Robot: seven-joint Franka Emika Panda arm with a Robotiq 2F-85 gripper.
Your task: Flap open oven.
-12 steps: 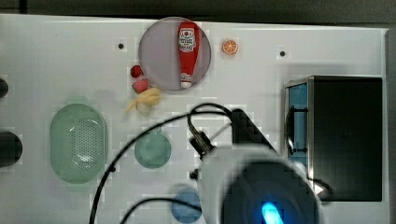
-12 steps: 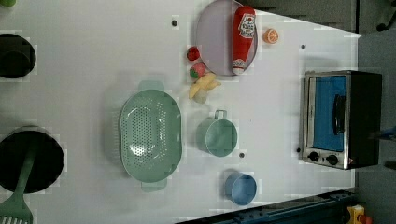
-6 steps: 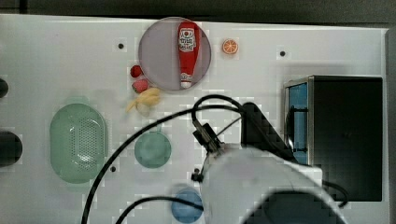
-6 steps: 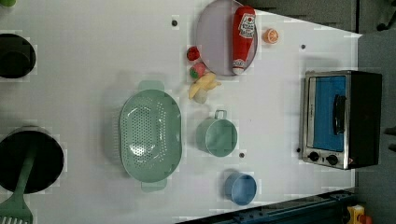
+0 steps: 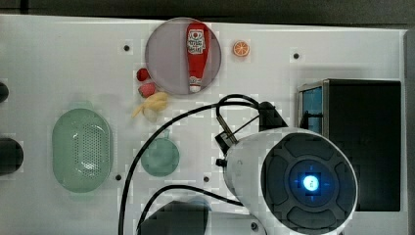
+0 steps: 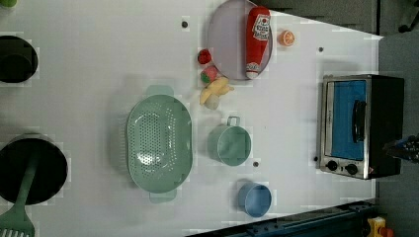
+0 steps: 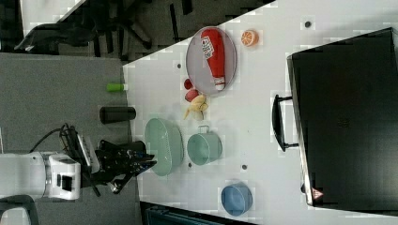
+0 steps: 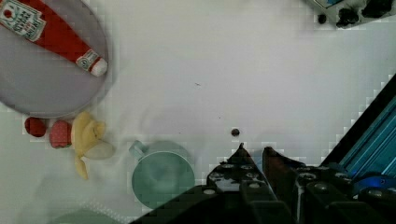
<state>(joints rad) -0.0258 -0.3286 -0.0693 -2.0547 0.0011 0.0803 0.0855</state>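
The small green metal cup [image 8: 163, 175] stands on the white worktop [image 8: 233, 70] well below the claw [image 8: 253, 151]. Farther off, the red ketchup bottle [image 8: 51, 35] lies on the round grey plate [image 8: 46, 93]. The boxy silver oven [image 6: 346, 123] stands well apart.

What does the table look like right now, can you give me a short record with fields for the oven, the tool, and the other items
oven: oven closed, dark bar handle across the blue glass door, two black knobs by the door
tool: tool above the bare table, fingers nearly together, holding nothing, apart from the oven
plate: grey plate with a ketchup bottle lying on it
green items: colander and a cup beside it
blue cup: blue cup near the table edge
small food: orange slice, banana, two red pieces by the plate
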